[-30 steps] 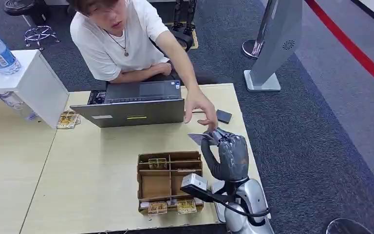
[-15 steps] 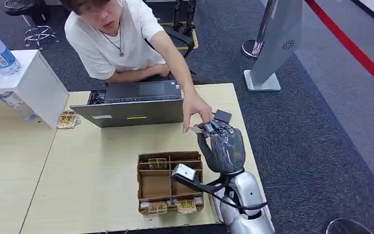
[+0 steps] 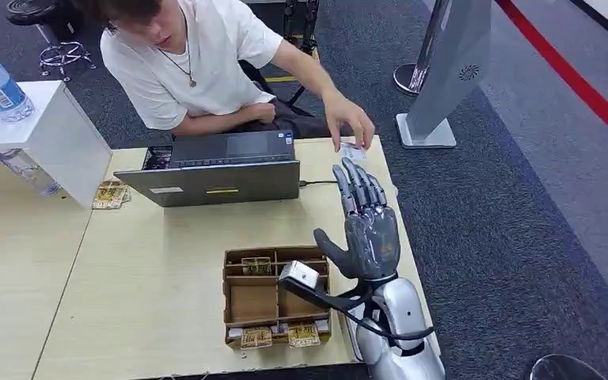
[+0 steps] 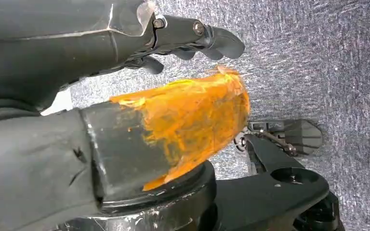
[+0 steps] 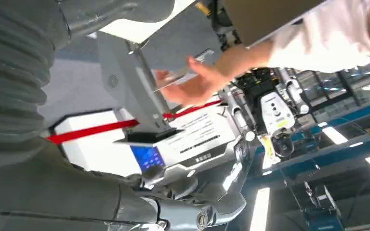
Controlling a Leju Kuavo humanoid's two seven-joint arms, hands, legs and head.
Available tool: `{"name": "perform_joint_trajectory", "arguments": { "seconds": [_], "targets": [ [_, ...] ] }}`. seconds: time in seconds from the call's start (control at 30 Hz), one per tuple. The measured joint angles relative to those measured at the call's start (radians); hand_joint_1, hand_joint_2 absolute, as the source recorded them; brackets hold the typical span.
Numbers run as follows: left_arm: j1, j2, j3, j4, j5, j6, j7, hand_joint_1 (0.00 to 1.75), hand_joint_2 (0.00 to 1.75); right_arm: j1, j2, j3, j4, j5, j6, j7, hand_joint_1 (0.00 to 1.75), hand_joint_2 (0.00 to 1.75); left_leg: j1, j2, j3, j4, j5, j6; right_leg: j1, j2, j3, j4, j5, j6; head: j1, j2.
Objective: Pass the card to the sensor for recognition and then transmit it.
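1. Head view shows the card [image 3: 353, 150] under the fingers of the person's hand [image 3: 348, 123], at the far right corner of the table [image 3: 150, 261], just beyond my fingertips. I judge the handover is done, because the card is with the person and not with me.
2. My right hand [image 3: 368, 226] stands upright over the table edge, fingers straight and apart, holding nothing; I think it is spread like this to let the card go.
3. Right wrist view shows the person's hand with the thin card [image 5: 183, 72] against the background, apart from my fingers.
4. My left hand [image 4: 192, 38] hangs over the carpet, fingers partly curled; it is open.
5. The cardboard box [image 3: 275, 297] near my arm holds more cards; their faces are too small to read.
6. Which object is the sensor I cannot make out; the laptop [image 3: 218, 170] hides part of the table behind it.
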Motion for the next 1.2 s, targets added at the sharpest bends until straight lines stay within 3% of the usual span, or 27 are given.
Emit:
{"name": "perform_joint_trajectory", "arguments": {
  "seconds": [0.2, 0.53, 0.9, 1.2],
  "targets": [
    [0.000, 0.000, 0.015, 0.000, 0.002, 0.003, -0.008, 0.00, 0.00, 0.040, -0.016, 0.035, -0.001, -0.202, 0.000, -0.029, 0.00, 1.75, 0.000, 0.000, 0.000, 0.000, 0.000, 0.000, 0.000, 0.000, 0.000, 0.000, 0.000, 0.000, 0.000, 0.000],
    [0.000, 0.000, 0.040, 0.000, 0.002, 0.004, -0.016, 0.00, 0.00, 0.098, -0.128, 0.177, -0.031, -0.360, 0.005, 0.007, 0.00, 1.75, 0.000, 0.000, 0.000, 0.000, 0.000, 0.000, 0.000, 0.000, 0.000, 0.000, 0.000, 0.000, 0.000, 0.000],
    [0.000, 0.000, 0.056, 0.000, -0.005, 0.006, -0.017, 0.00, 0.00, 0.142, -0.196, 0.245, -0.047, -0.363, 0.014, 0.007, 0.00, 1.75, 0.000, 0.000, 0.000, 0.000, 0.000, 0.000, 0.000, 0.000, 0.000, 0.000, 0.000, 0.000, 0.000, 0.000],
    [0.000, 0.000, 0.057, 0.000, -0.010, 0.006, -0.017, 0.00, 0.00, 0.151, -0.212, 0.257, -0.041, -0.323, 0.010, 0.018, 0.00, 1.75, 0.000, 0.000, 0.000, 0.000, 0.000, 0.000, 0.000, 0.000, 0.000, 0.000, 0.000, 0.000, 0.000, 0.000]
  ]
}}
